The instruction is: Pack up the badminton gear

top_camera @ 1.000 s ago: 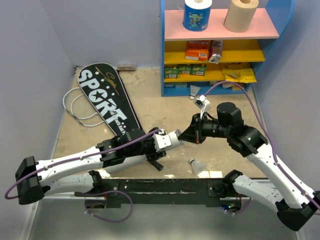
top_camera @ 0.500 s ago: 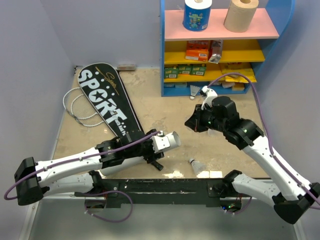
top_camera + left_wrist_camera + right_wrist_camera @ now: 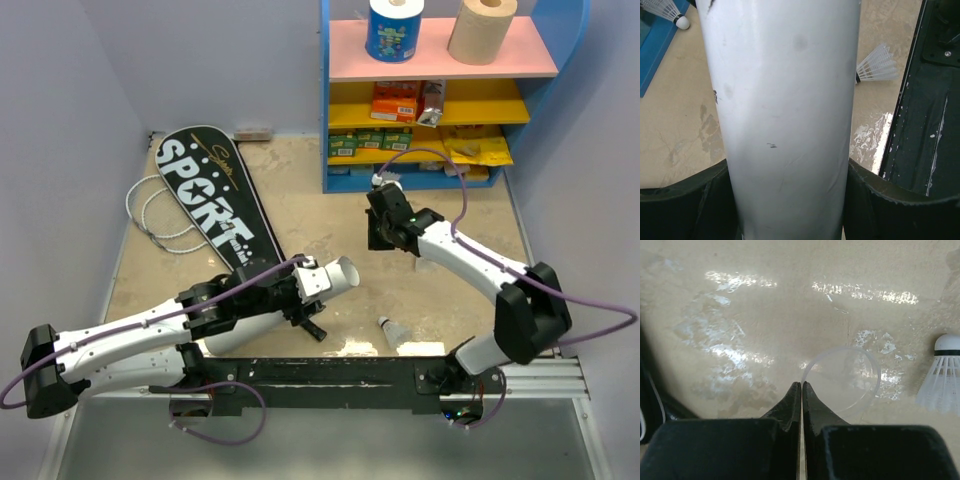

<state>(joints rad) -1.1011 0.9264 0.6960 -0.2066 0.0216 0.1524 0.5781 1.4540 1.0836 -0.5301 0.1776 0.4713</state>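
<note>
Left hand (image 3: 312, 286) wrapped round white tube (image 3: 790, 100), held over tabletop (image 3: 320, 210) near front edge. Right hand (image 3: 801, 385) pinched shut, empty, tips over clear round cap (image 3: 842, 382), shuttlecock (image 3: 944, 377) just beside. Risk imo: closed tips just shove cap off, or slick tube slides in grip.

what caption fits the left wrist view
Left gripper holding the white tube, a shuttlecock beyond on either side.
</note>
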